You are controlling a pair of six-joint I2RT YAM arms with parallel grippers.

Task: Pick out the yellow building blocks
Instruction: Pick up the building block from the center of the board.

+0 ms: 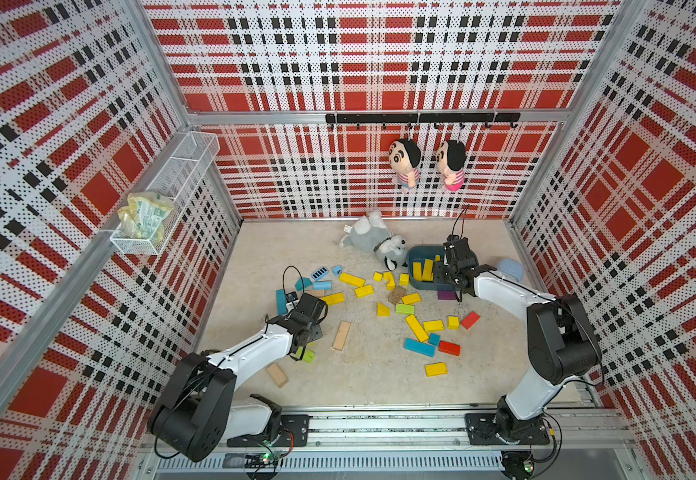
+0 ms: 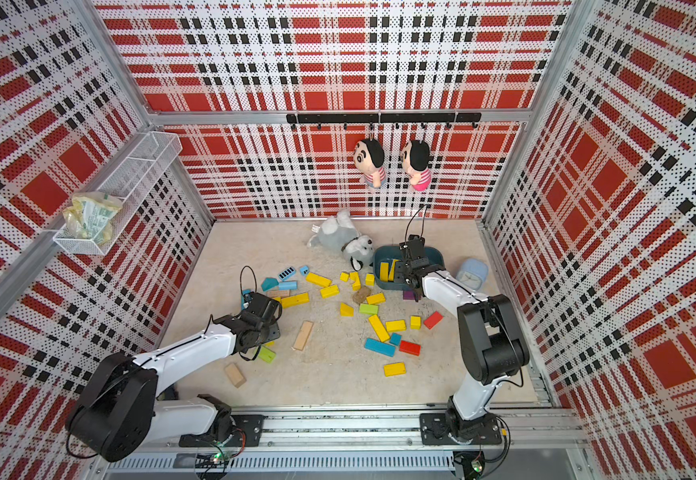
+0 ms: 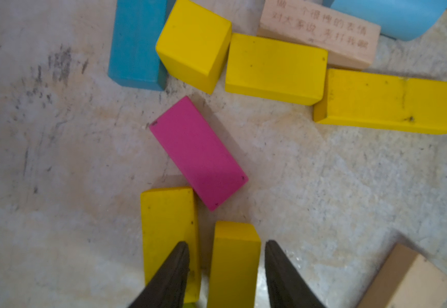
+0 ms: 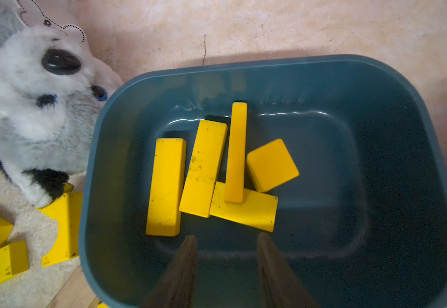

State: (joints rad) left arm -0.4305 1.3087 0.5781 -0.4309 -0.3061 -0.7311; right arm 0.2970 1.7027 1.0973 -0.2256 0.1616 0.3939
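**A:** Where do the yellow building blocks (image 1: 415, 327) lie?

**B:** Most are scattered on the worktop (image 1: 379, 386) among blue, red, green and bare-wood pieces. Five lie in the dark bin (image 4: 417, 112).

**A:** Handling?

**B:** Likely solid, stiff and light, with painted faces a little slick. Best taken across the two long flat sides, at mid-length.

**A:** Left arm?

**B:** It reaches forward low with the wrist pitched down. The left gripper (image 3: 226, 242) has narrow jaws straddling a short yellow brick (image 3: 234, 266). A sliver of gap shows each side, so a pinch cannot be told. A pink block (image 3: 198, 152) lies just beside.

**A:** Right arm?

**B:** It stretches out over the bin. The right gripper (image 4: 226, 234) has its jaws narrowly parted and empty.
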